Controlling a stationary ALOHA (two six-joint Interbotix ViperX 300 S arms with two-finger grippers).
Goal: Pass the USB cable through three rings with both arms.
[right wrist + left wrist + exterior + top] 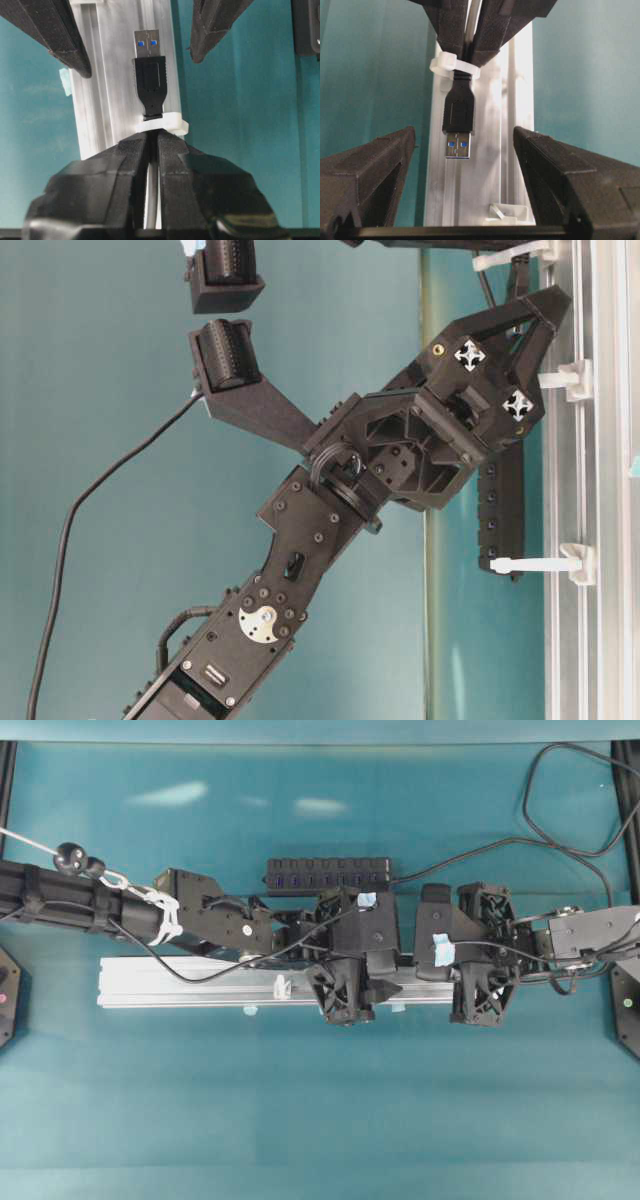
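the right gripper (152, 142) was clamped tight on the usb cable (150, 80) just behind its plug, the two fingers (131, 150) pressed together right at a white ring (165, 123). the plug had come through that ring and stuck out past it, its metal end with blue insert free in the air over the silver rail (100, 75).

the left gripper (462, 150) faced it with its jaws spread wide, one finger (370, 170) on each side of the plug (458, 112) and apart from it, touching nothing. in the left wrist view the ring (445, 65) sat around the cord just behind the plug, at the tips of the right gripper (468, 47).

from overhead both grippers met over the right half of the rail (180, 982), left gripper (388, 982) and right gripper (412, 970) close together. another ring (282, 986) stood further left on the rail, well apart from them. a black hub (327, 872) lay beyond the rail on the teal table (300, 1120). in the table-level view, two more rings (567, 375) (540, 563) stuck out from the rail's side.
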